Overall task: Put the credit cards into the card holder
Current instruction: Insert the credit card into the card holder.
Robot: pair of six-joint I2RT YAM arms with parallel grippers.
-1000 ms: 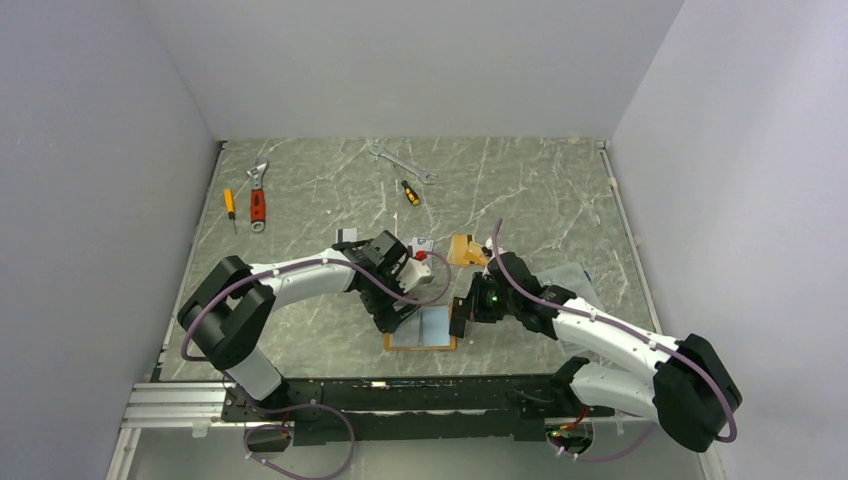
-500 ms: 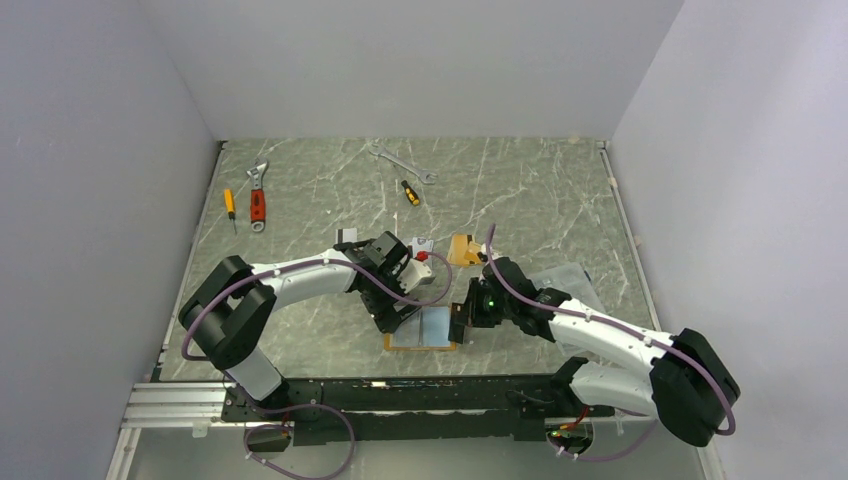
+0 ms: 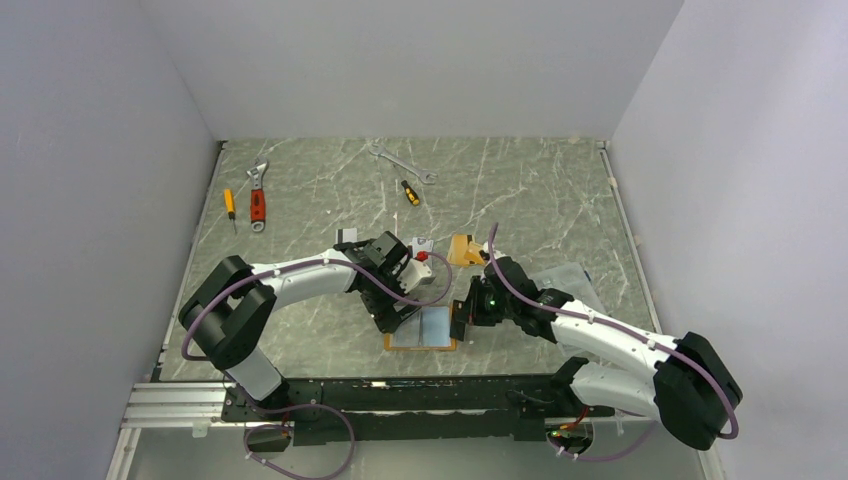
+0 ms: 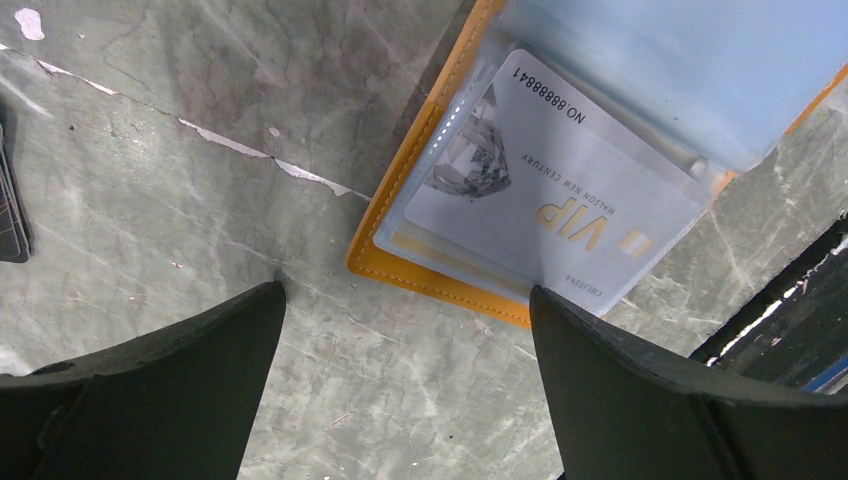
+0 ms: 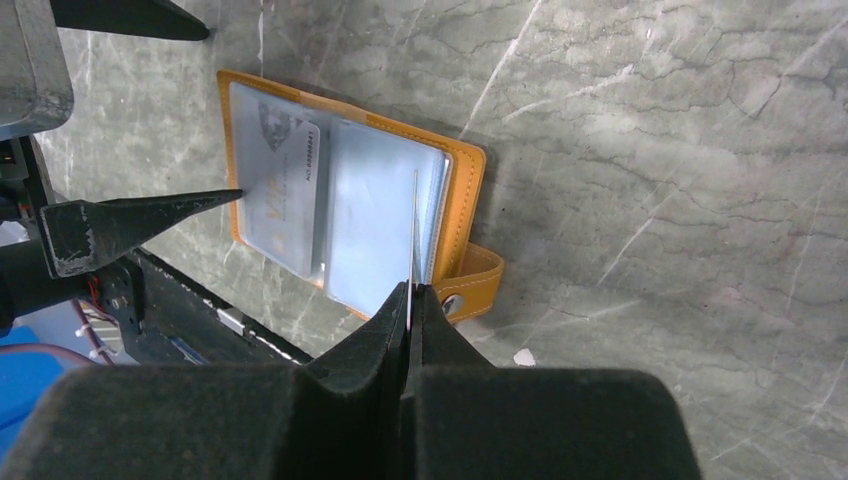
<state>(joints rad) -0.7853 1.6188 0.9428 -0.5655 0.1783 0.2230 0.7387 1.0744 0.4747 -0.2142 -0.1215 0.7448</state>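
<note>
The card holder (image 3: 425, 330) lies open near the table's front edge, orange (image 5: 462, 200) with clear pockets. A silver VIP credit card (image 4: 540, 170) sits in its left pocket (image 5: 290, 200). My right gripper (image 5: 411, 292) is shut on a thin credit card (image 5: 414, 230), seen edge-on, which stands over the holder's right page beside the snap tab (image 5: 470, 285). In the top view that gripper (image 3: 462, 320) is at the holder's right side. My left gripper (image 4: 405, 291) is open at the holder's left corner (image 3: 393, 312), and one fingertip (image 4: 545, 305) rests on the edge of the VIP card's page.
Loose grey cards (image 3: 420, 246) and an orange item (image 3: 462, 249) lie just behind the holder. A clear plastic bag (image 3: 572, 280) is to the right. A spanner (image 3: 400, 162), screwdrivers (image 3: 410, 192) and a red-handled wrench (image 3: 257, 200) lie further back. A black rail (image 4: 790, 310) runs right next to the holder.
The right arm's forearm sways slightly. Both grippers and the holder stay where they were.
</note>
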